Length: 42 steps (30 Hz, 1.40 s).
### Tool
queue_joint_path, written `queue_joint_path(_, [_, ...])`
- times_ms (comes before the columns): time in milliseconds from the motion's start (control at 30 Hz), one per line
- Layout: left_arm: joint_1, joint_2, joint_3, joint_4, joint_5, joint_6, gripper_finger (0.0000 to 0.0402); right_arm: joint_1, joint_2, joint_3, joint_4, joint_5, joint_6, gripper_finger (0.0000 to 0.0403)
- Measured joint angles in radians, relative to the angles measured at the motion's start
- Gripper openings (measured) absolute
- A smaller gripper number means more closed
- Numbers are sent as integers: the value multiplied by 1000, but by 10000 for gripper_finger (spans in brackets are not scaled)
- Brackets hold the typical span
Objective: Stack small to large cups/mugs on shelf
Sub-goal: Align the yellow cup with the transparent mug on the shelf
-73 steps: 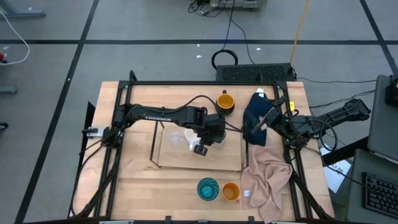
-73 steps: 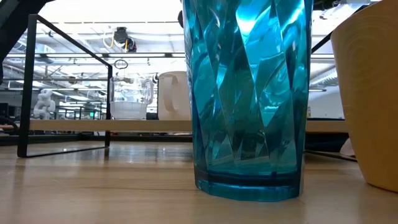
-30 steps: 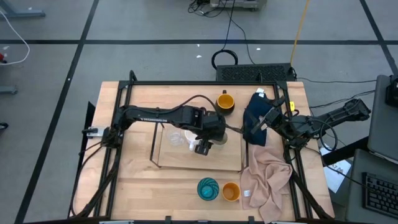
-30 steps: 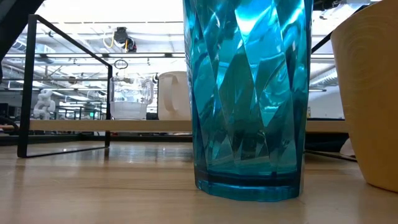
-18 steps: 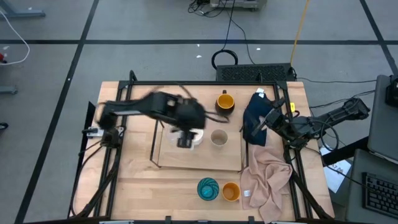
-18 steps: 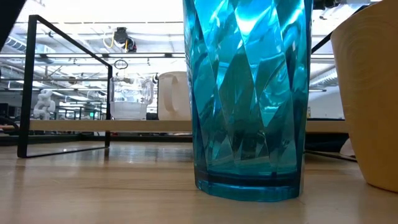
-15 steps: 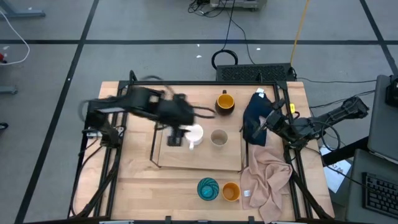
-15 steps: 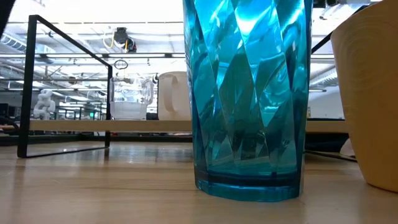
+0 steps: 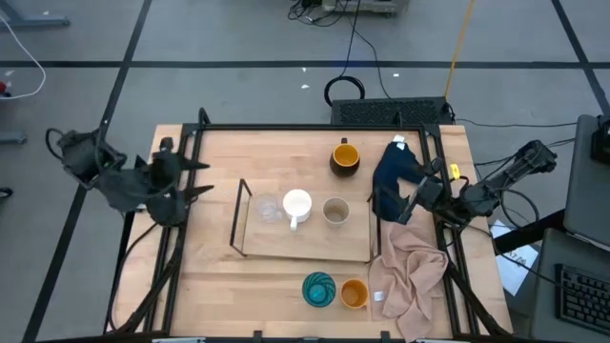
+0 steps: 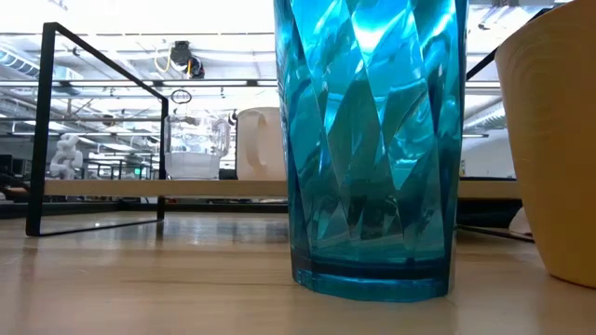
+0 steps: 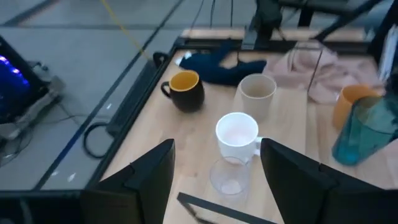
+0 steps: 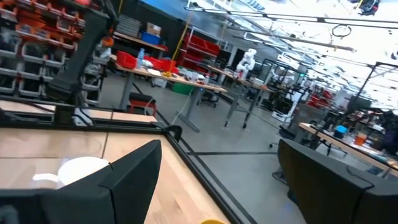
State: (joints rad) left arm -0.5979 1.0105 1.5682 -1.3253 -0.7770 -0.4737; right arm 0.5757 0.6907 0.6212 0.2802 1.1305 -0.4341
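On the shelf (image 9: 305,250), a light-wood board with a black wire frame, a clear glass (image 9: 269,208), a white mug (image 9: 297,204) and a beige-grey cup (image 9: 335,211) stand in a row on their bases. The dark mug with yellow inside (image 9: 344,155) stands on the table behind the shelf. The teal cup (image 9: 318,288) and the orange cup (image 9: 354,293) stand near the front edge. My left gripper (image 9: 195,178) is open at the table's left edge, far from the cups. My right gripper (image 9: 416,197) is open at the right edge, over a dark cloth.
A dark blue cloth (image 9: 393,176) lies at the right, and a pink cloth (image 9: 410,272) is spread toward the near right corner. A black frame (image 9: 315,127) runs round the tabletop. Bare wood lies left of the shelf and along the near left.
My left gripper has swung fast from above the shelf's right part toward the table's left edge. The beige-grey cup, hidden under it before, now shows standing on the shelf beside the white mug. The cups have kept their places.
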Motion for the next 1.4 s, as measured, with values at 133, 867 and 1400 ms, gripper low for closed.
queue_joint_path(133, [-127, -217, -331, 175, -113, -91, 237, 22, 0, 0, 2, 0, 2, 313])
queue_joint_path(867, [-141, -494, -1294, 1697, -111, 608, 237, 55, 9, 0, 165, 78, -100, 313])
queue_joint_path(1400, [33, -953, -1344, 1356, 119, 586, 237, 55, 18, 0, 143, 112, -105, 313])
